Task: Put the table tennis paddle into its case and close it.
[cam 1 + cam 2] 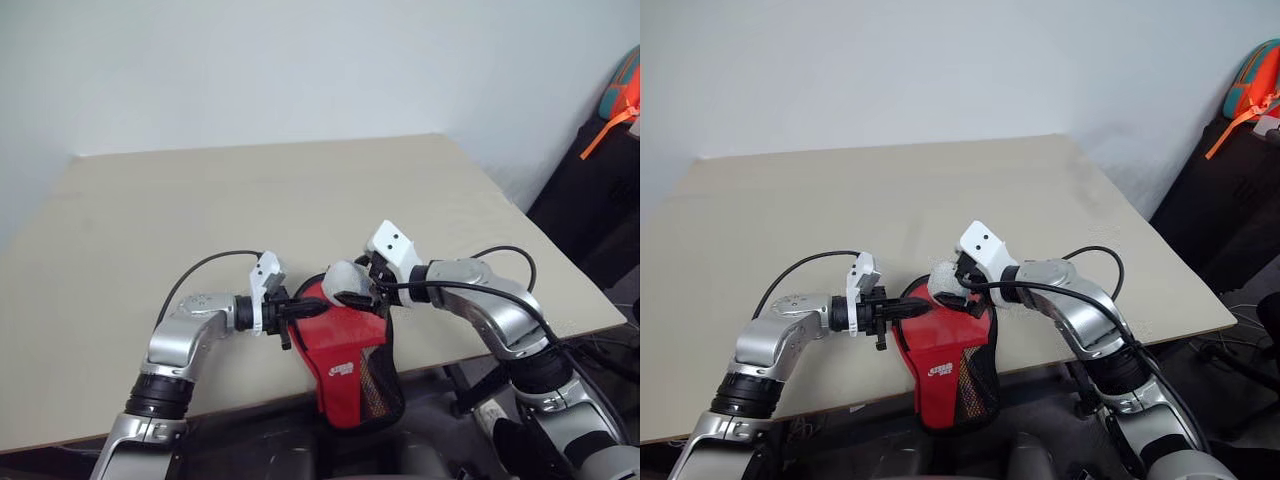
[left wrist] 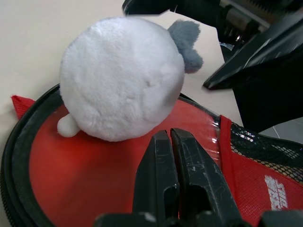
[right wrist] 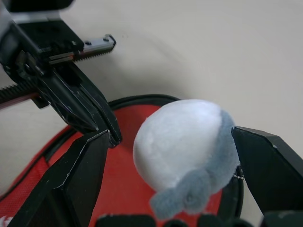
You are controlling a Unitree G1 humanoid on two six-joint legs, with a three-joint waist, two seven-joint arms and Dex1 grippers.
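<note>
A white plush ball point(image 1: 348, 281) covers the upper part of the red case point(image 1: 345, 365), whose narrow mesh end hangs past the counter point(image 1: 300, 200) edge, so whether the table tennis paddle lies inside cannot be told. The small white logo point(image 1: 342, 369) on the case is too small to read, and in the right wrist view it is cut by the picture's edge. At the far right, an orange-and-teal object point(image 1: 1252, 85) on dark furniture is cropped and cannot be identified.

one red case point(image 1: 345, 365), one white plush ball point(image 2: 120, 78), one table point(image 1: 150, 210)
</note>
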